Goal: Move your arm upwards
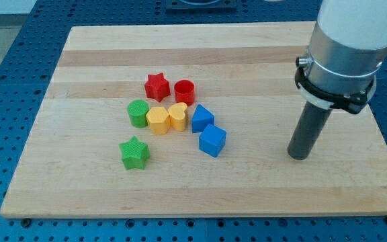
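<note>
Wooden board (99,54) bears block cluster; my tip (299,156) well right of blue cube (212,140).

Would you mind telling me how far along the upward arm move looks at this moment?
Nothing shows as done from one frame. My tip rests on the wooden board, to the view's right of the blue cube, touching no block. The move toward the view's top remains.

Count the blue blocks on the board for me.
2: one blue block right of the yellow heart, one blue cube just below it. None seem hidden.
</note>
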`<action>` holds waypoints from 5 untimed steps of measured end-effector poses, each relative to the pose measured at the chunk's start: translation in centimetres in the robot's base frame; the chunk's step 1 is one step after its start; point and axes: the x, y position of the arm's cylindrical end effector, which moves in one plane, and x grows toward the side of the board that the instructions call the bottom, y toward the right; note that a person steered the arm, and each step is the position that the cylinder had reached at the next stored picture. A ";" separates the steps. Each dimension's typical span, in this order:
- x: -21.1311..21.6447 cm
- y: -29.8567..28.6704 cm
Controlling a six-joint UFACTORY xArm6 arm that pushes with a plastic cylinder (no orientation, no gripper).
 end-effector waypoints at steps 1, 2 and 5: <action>-0.1 0.4; -0.1 0.5; -0.5 0.1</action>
